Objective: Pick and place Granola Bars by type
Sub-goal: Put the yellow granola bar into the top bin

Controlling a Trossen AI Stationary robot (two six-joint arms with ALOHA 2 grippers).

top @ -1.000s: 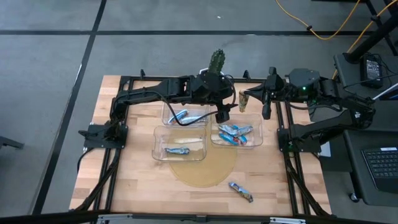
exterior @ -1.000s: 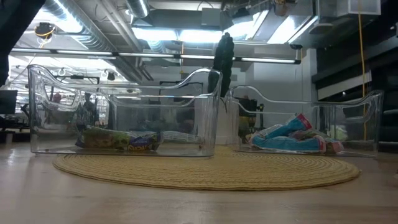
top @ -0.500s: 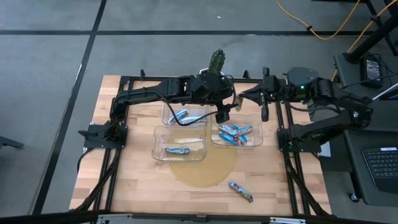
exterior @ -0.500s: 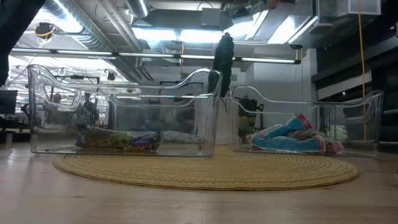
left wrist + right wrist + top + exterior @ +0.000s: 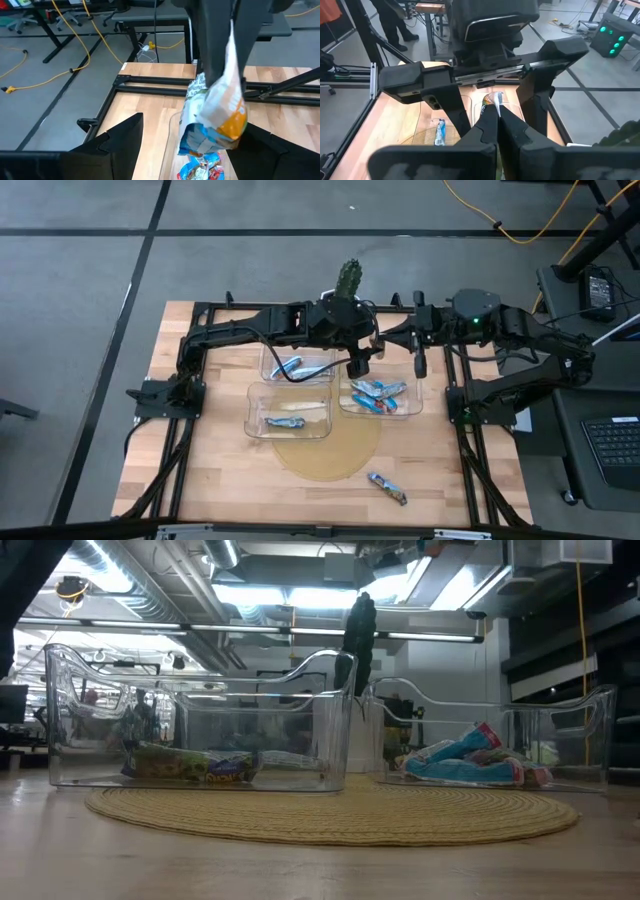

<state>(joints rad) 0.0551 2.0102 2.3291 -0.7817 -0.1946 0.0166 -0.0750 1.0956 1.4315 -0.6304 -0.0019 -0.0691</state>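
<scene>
A granola bar (image 5: 212,117) in a silver, blue and orange wrapper is in my right gripper (image 5: 497,117), which is shut on it above the far edge of the right bin (image 5: 380,396). My left gripper (image 5: 368,345) faces it, open. Its two fingers (image 5: 120,142) stand on either side of the bar without touching it. Several bright blue bars (image 5: 378,393) lie in the right bin, silver-blue ones (image 5: 296,366) in the far bin, and a brownish-green one (image 5: 288,420) in the near bin. One more bar (image 5: 387,488) lies on the table. My right gripper pinches the bar by the flat seam end of its wrapper (image 5: 232,47) between its two shut fingers (image 5: 210,45). It comes in about level from the table's right. The rest of the bar juts past the fingertips, lifted clear above the bin of blue bars.
The three clear bins sit mid-table, two of them partly on a round woven mat (image 5: 330,452). A small green cactus-like plant (image 5: 350,277) stands at the far edge. A black frame (image 5: 200,315) rims the table. Bare wood lies along the near edge.
My right gripper has carried the bar toward the table's left, up to the left gripper's open fingers, staying shut on it. The bar now sits between those fingers.
</scene>
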